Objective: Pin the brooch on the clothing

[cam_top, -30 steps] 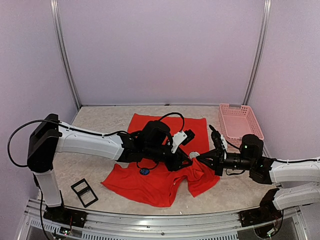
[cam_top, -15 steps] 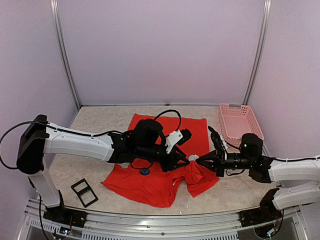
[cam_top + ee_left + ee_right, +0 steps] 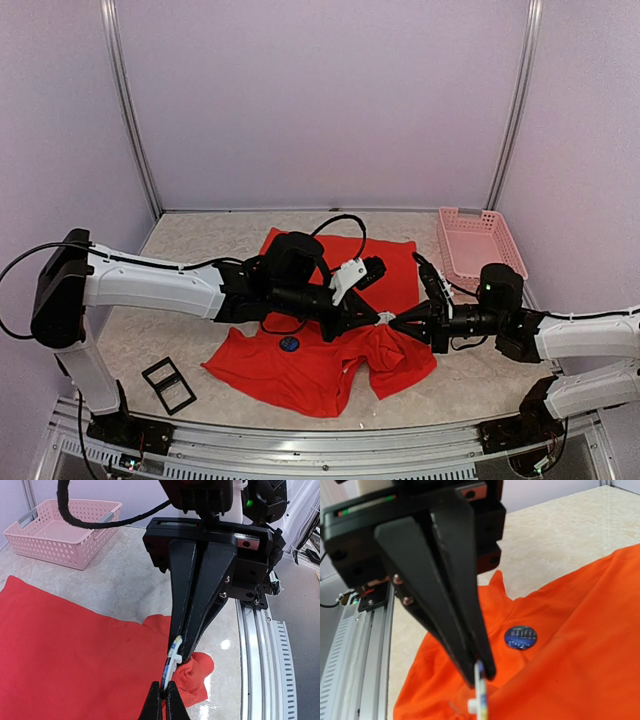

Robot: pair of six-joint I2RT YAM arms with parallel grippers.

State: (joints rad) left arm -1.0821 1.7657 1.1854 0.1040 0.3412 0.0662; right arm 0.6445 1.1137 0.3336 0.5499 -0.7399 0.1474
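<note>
Your left arm and right arm wear white shells over black joints, with a black cable looping off the left, a green light on the right, and black wedge fingers fixed by silver screws.

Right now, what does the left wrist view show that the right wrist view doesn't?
Only left wrist: the pink basket and the shut right gripper. Only right wrist: a round blue badge on the red shirt. Both: that shirt, the metal rail, the shut left gripper, and the small white piece pinched at the gripper tips.
</note>
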